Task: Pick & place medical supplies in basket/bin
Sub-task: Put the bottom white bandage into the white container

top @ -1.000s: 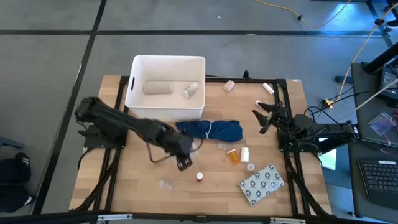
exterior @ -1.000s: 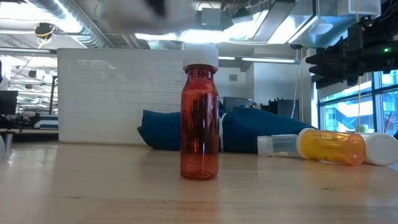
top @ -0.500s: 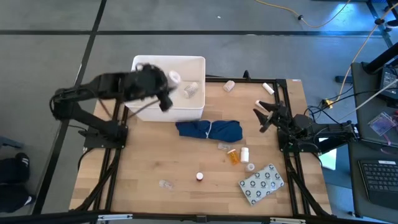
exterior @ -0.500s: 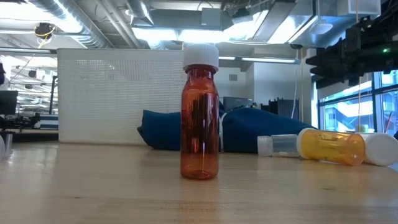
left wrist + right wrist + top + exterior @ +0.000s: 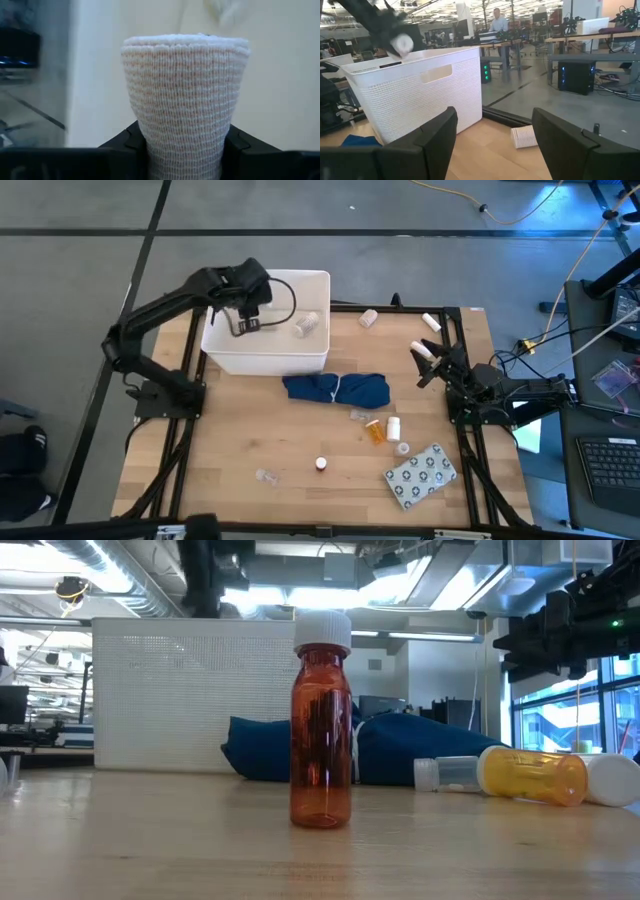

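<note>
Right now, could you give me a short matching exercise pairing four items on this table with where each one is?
Items:
1. gauze roll
2. red bottle
3. blister pack
4. blue cloth

Places:
A. standing upright near the table's front edge
B. lying just in front of the bin
C. gripped in the left hand, over the bin
D. flat at the front right corner

Pairs: 1-C, 2-A, 3-D, 4-B

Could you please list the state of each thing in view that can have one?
left gripper: shut on a gauze roll, above the white bin
right gripper: open, empty, waiting at the table's right side
red bottle: upright, capped
orange pill bottle: lying on its side
blue cloth: bunched beside the bin
blister pack: lying flat
</note>
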Controlling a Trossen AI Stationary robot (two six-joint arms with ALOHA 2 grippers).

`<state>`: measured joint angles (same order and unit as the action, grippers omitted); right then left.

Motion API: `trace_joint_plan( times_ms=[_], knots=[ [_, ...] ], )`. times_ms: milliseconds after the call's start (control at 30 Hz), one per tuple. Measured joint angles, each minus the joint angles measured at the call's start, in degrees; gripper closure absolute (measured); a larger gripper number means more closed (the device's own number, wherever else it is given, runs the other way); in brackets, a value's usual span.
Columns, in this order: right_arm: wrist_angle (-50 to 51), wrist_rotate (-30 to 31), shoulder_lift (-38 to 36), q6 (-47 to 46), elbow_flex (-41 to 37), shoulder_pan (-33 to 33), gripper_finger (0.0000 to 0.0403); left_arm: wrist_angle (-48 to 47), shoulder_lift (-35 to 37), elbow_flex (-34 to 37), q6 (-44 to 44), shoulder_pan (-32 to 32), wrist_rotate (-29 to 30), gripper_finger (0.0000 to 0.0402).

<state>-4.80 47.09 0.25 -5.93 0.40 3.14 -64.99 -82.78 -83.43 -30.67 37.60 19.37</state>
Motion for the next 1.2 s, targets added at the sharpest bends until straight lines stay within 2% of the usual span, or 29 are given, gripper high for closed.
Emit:
trace_joint_plan(
  times_ms=[67, 200, 267, 467, 700, 833, 967, 1200],
  knots=[
    [0.0, 0.0, 0.0, 0.0, 0.0, 0.0, 0.0146, 0.1, -1.9, 1.6, -0.6, 2.0, -1.7, 0.0267],
    [0.0, 0.0, 0.0, -1.7, 0.0, 0.0, 0.0146, 0.5, -4.8, 5.4, -1.1, 5.7, -9.9, 0.0267],
    [0.1, 0.0, 0.0, -2.6, 0.0, 0.0, 0.0146, 1.2, -5.3, 7.5, -2.0, 6.9, -11.1, 0.0267],
    [0.4, 0.0, 0.0, -2.9, 0.0, 0.0, 0.0146, 3.1, -6.2, 12.7, -4.8, 9.1, -8.1, 0.0267],
    [0.4, 0.0, 0.0, -3.0, 0.0, 0.0, 0.0146, 9.9, -6.3, 18.7, -7.9, 10.1, -7.8, 0.0267],
    [0.4, 0.0, 0.0, -3.1, 0.0, 0.0, 0.0146, 14.2, -6.3, 20.4, -10.3, 10.2, -5.3, 0.0266],
    [0.4, -0.1, 0.0, -4.5, 0.0, 0.0, 0.0146, 14.8, -6.3, 20.6, -13.2, 10.2, -4.0, 0.025],
    [0.3, -0.1, 0.0, -4.5, 0.0, 0.0, 0.0146, 16.8, -6.3, 20.6, -12.3, 10.2, -4.0, 0.0211]
  ],
)
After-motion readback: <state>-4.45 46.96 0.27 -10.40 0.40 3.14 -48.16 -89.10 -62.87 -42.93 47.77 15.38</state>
